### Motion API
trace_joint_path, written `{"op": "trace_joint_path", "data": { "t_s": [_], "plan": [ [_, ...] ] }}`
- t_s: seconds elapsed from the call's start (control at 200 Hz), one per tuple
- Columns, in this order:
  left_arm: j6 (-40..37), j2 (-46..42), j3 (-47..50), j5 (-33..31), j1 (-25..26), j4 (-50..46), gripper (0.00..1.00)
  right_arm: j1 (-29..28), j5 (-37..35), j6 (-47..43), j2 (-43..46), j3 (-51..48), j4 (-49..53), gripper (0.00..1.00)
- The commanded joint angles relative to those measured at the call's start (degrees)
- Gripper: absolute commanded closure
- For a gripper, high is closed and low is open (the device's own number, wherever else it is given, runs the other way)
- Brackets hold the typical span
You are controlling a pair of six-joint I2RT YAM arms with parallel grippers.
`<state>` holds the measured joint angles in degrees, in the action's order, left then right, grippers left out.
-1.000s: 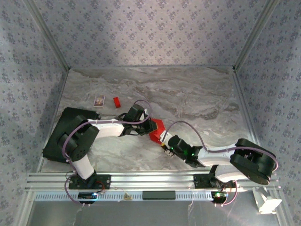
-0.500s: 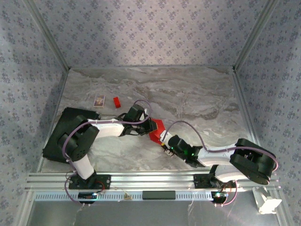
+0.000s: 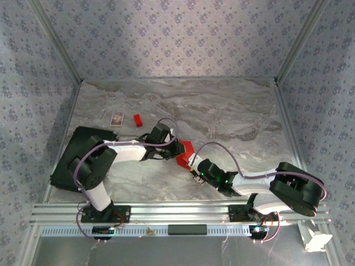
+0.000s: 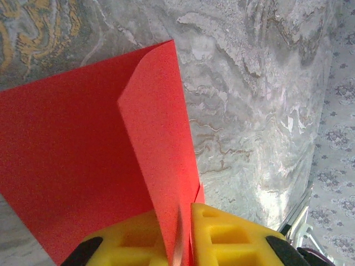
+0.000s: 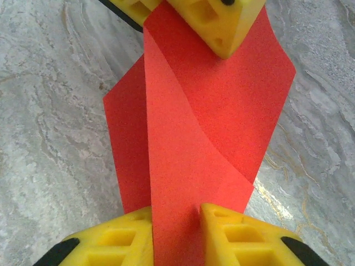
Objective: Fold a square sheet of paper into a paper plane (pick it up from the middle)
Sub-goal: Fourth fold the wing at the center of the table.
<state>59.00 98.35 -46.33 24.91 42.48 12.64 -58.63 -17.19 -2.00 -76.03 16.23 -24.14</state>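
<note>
right gripper (image 3: 194, 166): nearer to you than the small red block (image 3: 137, 119) and to its right. in your right wrist view (image 5: 175, 221) the yellow fingers (image 5: 111, 244) stand a little apart on either side of a raised fold of paper that fills the gap. you cannot tell whether they pinch it.
square sheet of paper (image 3: 186, 152): bright red, right of the small red block and nearer to you, lifted between the two grippers. it is creased, with one flap folded over the rest (image 5: 211, 127), over the marble table (image 3: 233, 111).
left gripper (image 3: 178, 148): just right of and nearer than the small red block, at the paper's left side. your left wrist view (image 4: 183, 221) shows its yellow pads closed together on the paper (image 4: 83, 166), and it grips the top of the paper in the right wrist view (image 5: 216, 22).
patterned card (image 3: 117, 118): flat on the table just left of the small red block.
</note>
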Motion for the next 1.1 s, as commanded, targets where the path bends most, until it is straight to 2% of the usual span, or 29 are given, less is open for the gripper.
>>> {"op": "trace_joint_path", "data": {
  "t_s": [0.0, 0.14, 0.4, 0.69, 0.919, 1.094],
  "plan": [
    [-0.4, -1.2, 0.3, 1.4, -0.3, 0.5, 0.86, -0.1, -1.0, 0.1, -0.1, 1.2, 0.7, 0.78],
    [-0.6, -1.1, 0.1, 1.4, -0.3, 0.3, 0.86, -0.2, -0.9, 0.2, 0.0, 1.1, 0.7, 0.81],
    [-0.6, -1.0, 0.0, 1.4, -0.4, 0.1, 0.86, -0.1, 0.2, 1.3, 0.1, 1.2, 0.8, 0.80],
    [-0.6, -1.5, 0.1, 1.0, -0.4, 0.1, 0.85, 0.0, 0.7, 2.2, -0.2, 1.2, 0.8, 0.87],
    [-0.5, -2.3, 0.5, 0.2, -0.4, -0.2, 0.83, 0.2, 2.0, 4.2, -0.5, 1.1, 0.2, 0.85],
    [-0.6, -2.4, 0.7, 0.0, -0.4, -0.3, 0.86, 0.4, 2.1, 4.5, 0.9, 1.0, 0.6, 0.82]
  ]
}}
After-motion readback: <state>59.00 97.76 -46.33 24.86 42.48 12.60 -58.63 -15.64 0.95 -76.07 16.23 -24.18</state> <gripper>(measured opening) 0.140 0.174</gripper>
